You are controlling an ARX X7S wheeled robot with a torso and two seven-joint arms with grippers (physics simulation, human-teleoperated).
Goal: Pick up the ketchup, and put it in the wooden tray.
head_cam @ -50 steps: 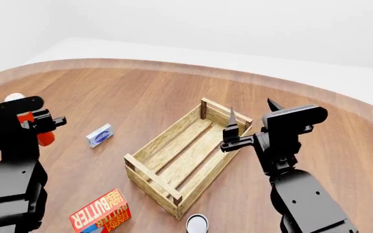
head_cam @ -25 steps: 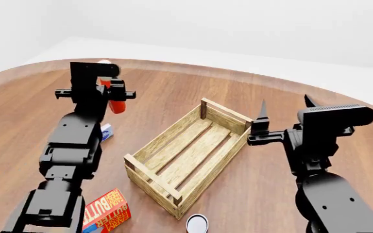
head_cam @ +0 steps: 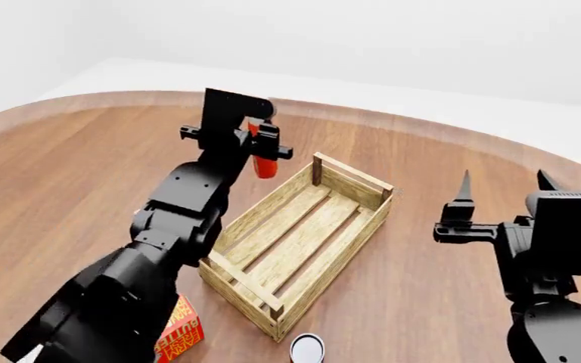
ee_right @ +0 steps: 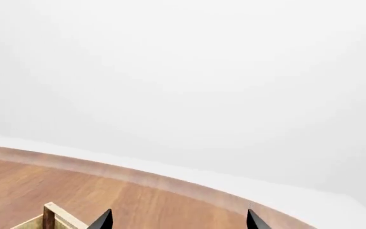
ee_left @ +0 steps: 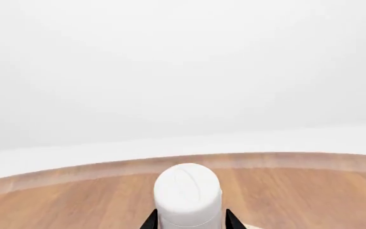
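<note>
The left gripper (head_cam: 260, 144) carries the ketchup (head_cam: 263, 157) clamped between its jaws, aloft just beside the wooden tray (head_cam: 296, 242), apparently short of its far corner. Next: carry it over the slats, lower, release. The right gripper (head_cam: 502, 193) hangs open and empty.

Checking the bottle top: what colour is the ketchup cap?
White; the ketchup cap shows best in the left wrist view.
</note>
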